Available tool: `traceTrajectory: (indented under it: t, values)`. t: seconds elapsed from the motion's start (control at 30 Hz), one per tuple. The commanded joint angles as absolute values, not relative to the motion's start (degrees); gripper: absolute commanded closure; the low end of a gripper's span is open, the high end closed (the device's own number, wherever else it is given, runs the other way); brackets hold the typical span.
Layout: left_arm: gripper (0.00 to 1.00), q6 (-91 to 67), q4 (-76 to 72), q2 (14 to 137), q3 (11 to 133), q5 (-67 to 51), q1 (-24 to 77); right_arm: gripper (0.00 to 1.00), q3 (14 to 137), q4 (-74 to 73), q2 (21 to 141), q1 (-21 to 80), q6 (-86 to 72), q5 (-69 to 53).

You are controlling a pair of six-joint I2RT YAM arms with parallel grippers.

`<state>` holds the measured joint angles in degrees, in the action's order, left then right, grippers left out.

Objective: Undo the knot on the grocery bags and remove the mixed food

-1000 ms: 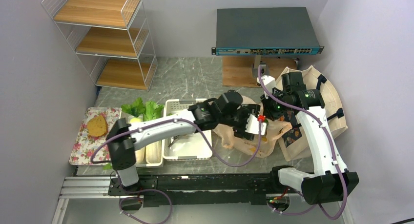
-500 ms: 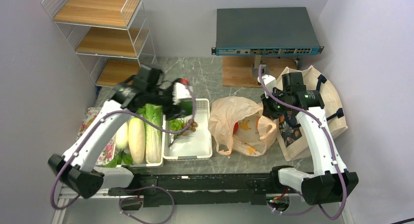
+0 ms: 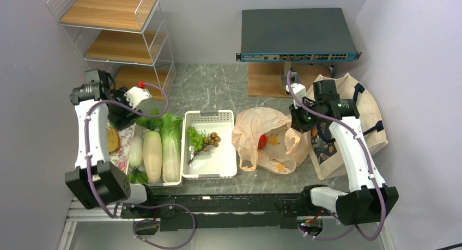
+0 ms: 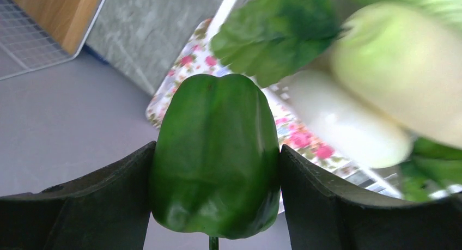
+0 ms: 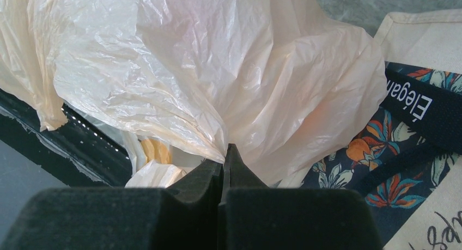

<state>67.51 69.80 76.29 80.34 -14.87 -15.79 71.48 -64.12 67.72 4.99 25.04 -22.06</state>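
The peach-beige plastic grocery bag (image 3: 256, 131) lies open at mid-table; no knot shows. A red apple (image 3: 262, 141) sits inside it. My right gripper (image 3: 298, 123) is shut on the bag's right rim, thin film pinched between its tips (image 5: 224, 152). The cream floral tote (image 3: 357, 119) lies under that arm. My left gripper (image 3: 121, 118) hangs at the far left over the floral tray (image 3: 93, 171), shut on a green bell pepper (image 4: 215, 125). Radishes (image 3: 152, 154) and cabbage (image 3: 171, 144) fill one white bin; grapes (image 3: 196, 138) and nuts (image 3: 214, 138) lie in the other bin (image 3: 218, 165).
A bread slice (image 3: 113, 141) lies on the floral tray. A white wire shelf (image 3: 117, 37) stands at the back left. A grey network switch (image 3: 297, 35) sits raised at the back, above a wooden board (image 3: 267, 78). Walls close in on both sides.
My left arm has swung from the plastic bag across the bins to the far left, carrying the green pepper. The right arm has kept its hold on the bag's rim.
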Motion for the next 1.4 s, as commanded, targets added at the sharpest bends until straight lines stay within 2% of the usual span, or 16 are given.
traceTrajectory:
  t: [0.0,0.2,0.4,0.77,0.93,1.13,1.17,1.23,1.37]
  values:
    - [0.81,76.56,72.09,81.75,86.03,-7.28,-17.22,1.00,72.16,-62.39,68.29,4.72,25.49,-23.64]
    - [0.78,75.70,71.98,88.77,85.30,-3.12,-14.60,1.00,73.39,-63.04,68.99,4.70,25.17,-22.56]
    - [0.78,73.43,78.17,97.17,91.52,-5.80,-12.75,1.00,72.87,-63.03,68.45,4.74,24.47,-21.70]
    - [0.74,70.67,78.61,103.45,91.82,-7.05,-7.25,1.00,71.90,-63.29,67.46,4.69,23.68,-20.57]
    - [0.53,67.01,79.75,106.90,94.25,-7.55,-7.16,1.00,72.01,-63.63,67.45,4.66,24.16,-20.23]
    - [0.26,66.60,79.82,104.64,94.68,-7.40,-7.42,1.00,72.09,-63.38,67.41,4.69,24.21,-20.56]
    - [0.21,66.54,80.06,104.11,95.28,-7.39,-7.51,1.00,72.07,-63.25,67.37,4.74,24.29,-20.63]
    - [0.02,66.58,81.80,103.52,97.46,-7.29,-7.94,1.00,71.99,-63.16,67.33,4.68,24.34,-20.79]
    - [0.01,66.82,84.29,102.35,101.22,-8.08,-9.16,1.00,71.64,-62.72,67.23,4.74,24.35,-21.19]
